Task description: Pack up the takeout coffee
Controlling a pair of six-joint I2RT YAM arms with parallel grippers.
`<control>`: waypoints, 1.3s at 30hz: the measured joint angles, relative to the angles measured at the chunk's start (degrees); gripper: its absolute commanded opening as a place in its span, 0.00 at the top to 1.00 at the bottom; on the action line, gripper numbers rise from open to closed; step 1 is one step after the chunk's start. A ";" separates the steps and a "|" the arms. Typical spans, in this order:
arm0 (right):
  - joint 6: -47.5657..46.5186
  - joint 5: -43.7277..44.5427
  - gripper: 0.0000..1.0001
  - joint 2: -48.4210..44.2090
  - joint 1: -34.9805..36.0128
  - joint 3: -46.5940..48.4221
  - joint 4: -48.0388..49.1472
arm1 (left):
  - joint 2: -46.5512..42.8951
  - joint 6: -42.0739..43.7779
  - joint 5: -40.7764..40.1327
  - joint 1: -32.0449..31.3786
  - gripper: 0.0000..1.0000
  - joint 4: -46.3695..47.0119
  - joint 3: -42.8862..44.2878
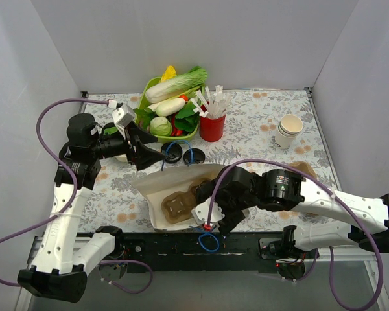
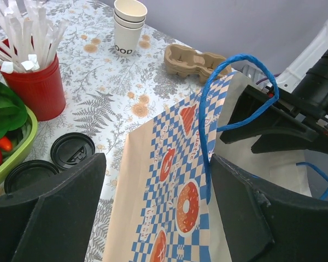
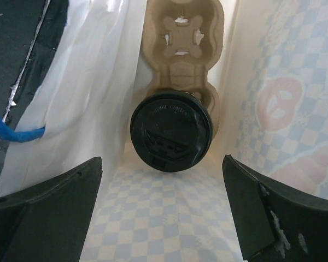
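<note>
Black letters "OOD" on stacked white cups point(image 2: 127, 34), embossed lettering on takeout coffee lid point(image 3: 171, 131) unreadable

A vegetable basket point(image 1: 145, 96) and red straw holder point(image 1: 212, 127) stand by the tabletop's far edge. Stacked white cups point(image 1: 289, 131) sit near its right edge.

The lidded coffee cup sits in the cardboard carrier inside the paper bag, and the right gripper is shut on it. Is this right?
Not fully. The right wrist view shows the right gripper open, not gripping the takeout coffee. The cup does sit in the cardboard carrier inside the paper bag.
</note>
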 measured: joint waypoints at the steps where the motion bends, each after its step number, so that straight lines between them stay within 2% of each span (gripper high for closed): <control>1: -0.17 0.13 0.02 -0.24 0.48 -0.31 0.02 | -0.20 -0.55 -0.11 0.00 0.23 0.44 -0.07; 10: -0.83 0.44 0.02 -2.60 2.69 -1.20 0.59 | -6.51 -3.17 -12.63 0.02 0.23 6.10 -4.72; 21: -1.68 5.81 0.02 -2.45 2.27 -3.06 7.02 | -6.01 -2.82 -15.10 0.02 0.23 8.98 -6.27; 26: -3.34 4.70 0.02 -0.42 -3.78 -2.01 9.70 | -5.40 -0.98 -15.72 0.00 0.23 9.03 -6.23; 31: -4.39 3.06 0.02 5.53 -10.97 2.75 12.35 | -3.19 -0.83 -17.66 0.02 0.22 9.20 -5.49; 35: -5.09 1.86 0.03 8.13 -13.90 6.38 13.53 | -2.10 -1.25 -19.58 0.02 0.22 9.73 -4.57; 39: -5.18 0.92 0.04 9.60 -17.38 11.61 15.21 | -0.70 -2.56 -22.47 0.00 0.14 10.21 -2.82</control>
